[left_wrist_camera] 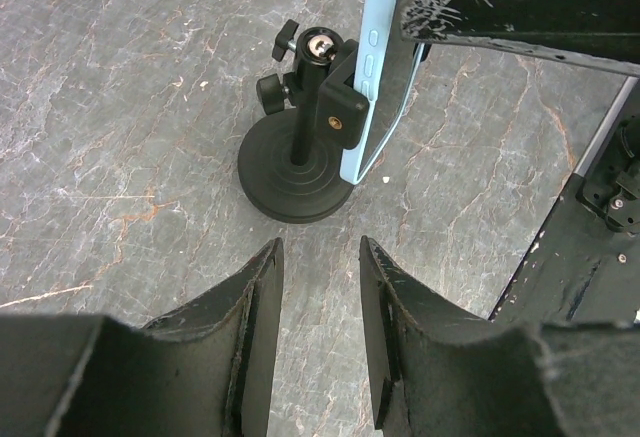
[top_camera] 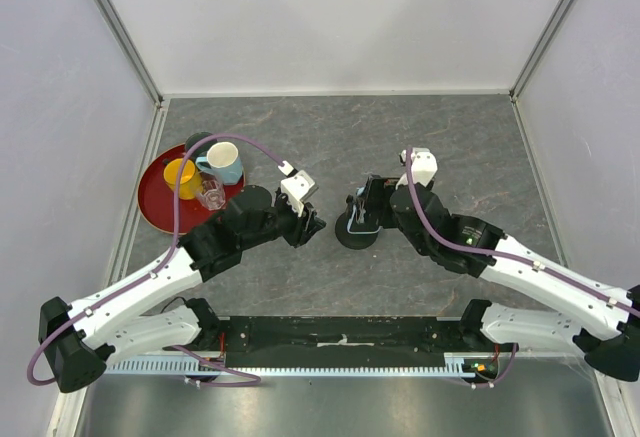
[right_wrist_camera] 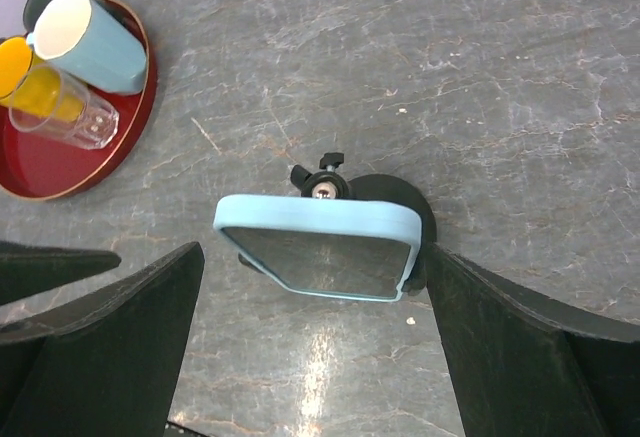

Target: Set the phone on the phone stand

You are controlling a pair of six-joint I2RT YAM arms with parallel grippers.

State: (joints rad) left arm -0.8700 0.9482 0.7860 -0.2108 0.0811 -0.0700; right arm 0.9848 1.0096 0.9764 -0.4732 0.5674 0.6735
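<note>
The phone [right_wrist_camera: 318, 249], black screen in a light blue case, stands upright in the cradle of the black phone stand [left_wrist_camera: 296, 169]. The stand's round base [top_camera: 356, 234] rests mid-table. My right gripper [right_wrist_camera: 316, 250] is open wide, one finger on either side of the phone's upper end, with a small gap showing on the left side. Its finger [left_wrist_camera: 500, 2] shows beside the phone's blue edge [left_wrist_camera: 376, 67] in the left wrist view. My left gripper [left_wrist_camera: 320, 257] is open and empty, high over the table just left of the stand [top_camera: 312, 225].
A red tray [top_camera: 152, 207] at the left holds a light blue mug [top_camera: 222, 162], a yellow cup [top_camera: 180, 177] and a clear glass [top_camera: 211, 195]. The tray also shows in the right wrist view [right_wrist_camera: 60, 162]. Walls enclose the grey marbled table.
</note>
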